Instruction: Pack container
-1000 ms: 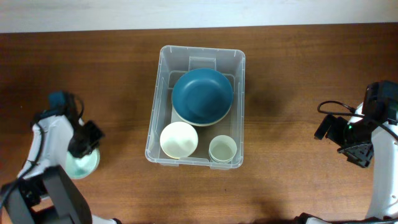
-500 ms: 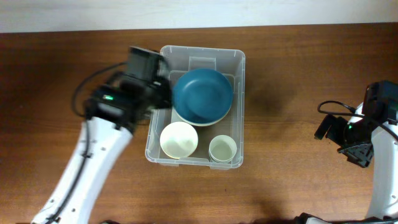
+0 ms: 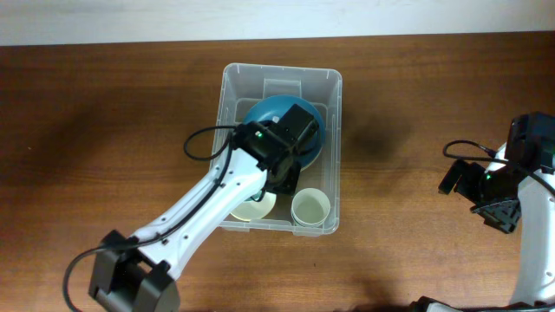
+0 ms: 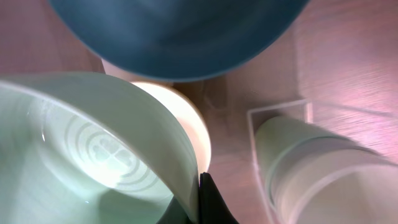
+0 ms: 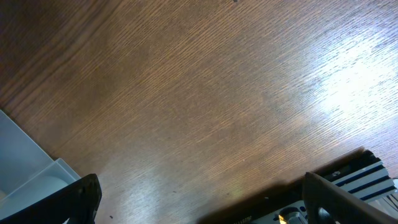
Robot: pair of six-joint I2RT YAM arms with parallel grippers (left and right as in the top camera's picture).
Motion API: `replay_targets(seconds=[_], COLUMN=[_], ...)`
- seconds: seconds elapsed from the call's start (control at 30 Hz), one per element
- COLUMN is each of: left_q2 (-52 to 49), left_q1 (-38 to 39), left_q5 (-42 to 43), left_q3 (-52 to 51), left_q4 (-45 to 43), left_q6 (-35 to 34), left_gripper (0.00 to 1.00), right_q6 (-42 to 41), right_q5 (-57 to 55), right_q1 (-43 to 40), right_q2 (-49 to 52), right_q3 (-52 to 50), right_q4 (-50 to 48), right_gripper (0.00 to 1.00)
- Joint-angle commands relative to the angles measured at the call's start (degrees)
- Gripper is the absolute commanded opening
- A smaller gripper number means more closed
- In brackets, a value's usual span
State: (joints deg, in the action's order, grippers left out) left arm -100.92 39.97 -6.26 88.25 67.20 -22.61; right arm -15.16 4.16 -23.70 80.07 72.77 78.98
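No writing, number, brand or sign is showing legibly in any view. The container [image 3: 336,130] is presenting only clear plastic to the overhead camera, and the blue bowl [image 4: 174,31] and the pale green bowl [image 4: 93,155] are showing plain surfaces with nothing readable on them.
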Motion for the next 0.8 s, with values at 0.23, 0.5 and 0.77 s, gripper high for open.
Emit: replay_targets(seconds=[0.23,0.5,0.77], left_q2=[-0.66,5.99,16.9], left_q1=[-0.13,-7.61,-27.32], left_q5=[1.49,-2.89,-3.21], left_q3=[0.2,0.2,0.2], left_q4=[1.9,1.66,-1.38], left_q6=[-0.94,-0.96,-0.94], left_gripper=[0.52,0.52,0.55], right_q6=[-0.07,-0.09,-0.09], right_q5=[-0.28,0.04,6.67], right_q1=[-0.33,-0.31,4.46], right_q2=[-0.74,-0.74,-0.37], right_q3=[-0.24,-0.24,-0.24], right_q4=[-0.15,-1.29,-15.23], right_gripper=[0.99,0.96,0.04])
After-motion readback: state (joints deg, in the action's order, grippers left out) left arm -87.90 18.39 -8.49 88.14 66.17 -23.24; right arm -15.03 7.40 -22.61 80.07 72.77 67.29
